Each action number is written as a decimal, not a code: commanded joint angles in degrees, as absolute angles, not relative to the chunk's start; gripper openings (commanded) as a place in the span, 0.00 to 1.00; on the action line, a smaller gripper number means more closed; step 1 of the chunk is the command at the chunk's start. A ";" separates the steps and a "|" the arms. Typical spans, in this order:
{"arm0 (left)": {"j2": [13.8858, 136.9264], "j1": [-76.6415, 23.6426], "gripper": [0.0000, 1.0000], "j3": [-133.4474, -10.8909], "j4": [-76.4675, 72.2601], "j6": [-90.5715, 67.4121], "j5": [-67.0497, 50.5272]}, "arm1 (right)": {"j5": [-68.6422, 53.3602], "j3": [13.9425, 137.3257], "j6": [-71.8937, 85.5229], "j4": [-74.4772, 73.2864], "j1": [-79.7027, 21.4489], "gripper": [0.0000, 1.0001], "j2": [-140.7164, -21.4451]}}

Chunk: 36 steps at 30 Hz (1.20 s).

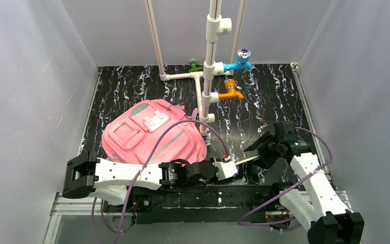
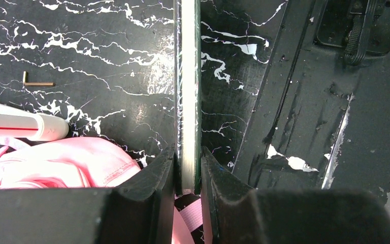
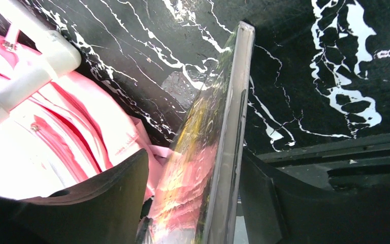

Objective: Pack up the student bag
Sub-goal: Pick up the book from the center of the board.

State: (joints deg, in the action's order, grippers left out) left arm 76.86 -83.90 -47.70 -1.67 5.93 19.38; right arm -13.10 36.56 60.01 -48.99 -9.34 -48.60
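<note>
The pink student bag (image 1: pixel 147 134) lies flat on the black marbled table, left of centre, its front pockets facing up. A thin glossy book (image 1: pixel 249 160) is held on edge between both arms, just right of the bag. My left gripper (image 2: pixel 188 173) is shut on one end of the book (image 2: pixel 187 91), with the bag (image 2: pixel 56 162) and a pink strap beside and below it. My right gripper (image 3: pixel 194 162) straddles the other end of the book (image 3: pixel 213 152). Its jaws are open, with a gap on the bag (image 3: pixel 56 152) side.
A white PVC pipe stand (image 1: pixel 206 91) rises behind the bag, carrying green (image 1: pixel 195 66), blue (image 1: pixel 241 60) and orange (image 1: pixel 229 93) taps. One pipe stub (image 2: pixel 25 127) ends close to the bag. A small hex key (image 2: pixel 37 83) lies on the table. White walls enclose three sides.
</note>
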 commanded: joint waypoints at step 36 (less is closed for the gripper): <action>36.76 -62.34 0.96 -36.14 -3.56 -91.44 11.80 | -22.12 26.67 95.60 5.57 -9.55 0.01 -20.44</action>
State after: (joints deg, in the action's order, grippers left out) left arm 35.31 -62.50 -42.52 12.58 -76.27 11.99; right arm -26.55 33.67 70.91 -15.53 -9.50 -26.46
